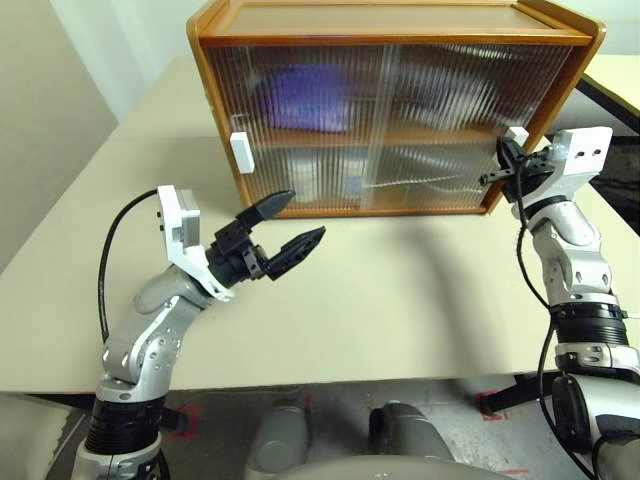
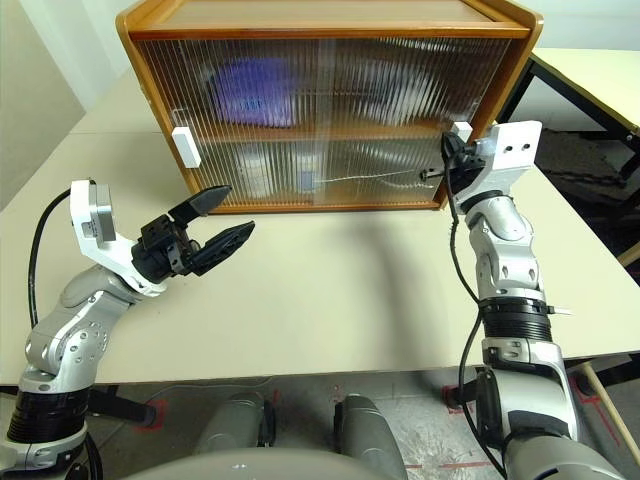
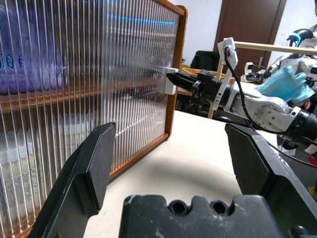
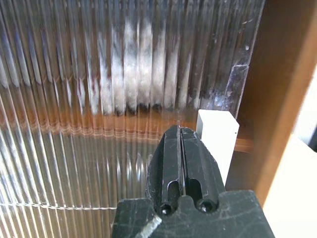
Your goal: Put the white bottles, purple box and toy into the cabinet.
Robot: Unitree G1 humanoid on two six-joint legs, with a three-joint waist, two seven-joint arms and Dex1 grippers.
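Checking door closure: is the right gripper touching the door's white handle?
Cannot tell. Right wrist view shows the shut right gripper beside the white handle, tip overlapping its edge; neither contact nor gap shows plainly.

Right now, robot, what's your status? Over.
Left gripper open, empty, above the table. Right gripper shut, tips beside the white handle on the cabinet. Left door closed, right door not quite; purple box behind the glass. Nothing in the way.

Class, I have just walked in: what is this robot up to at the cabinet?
The orange-brown wooden cabinet has its left ribbed translucent door closed and its right one slightly open, with the lilac-purple tissue box blurred behind them on the upper shelf. The right gripper, shut, is beside the right door's white handle. The left gripper hangs open over the table.
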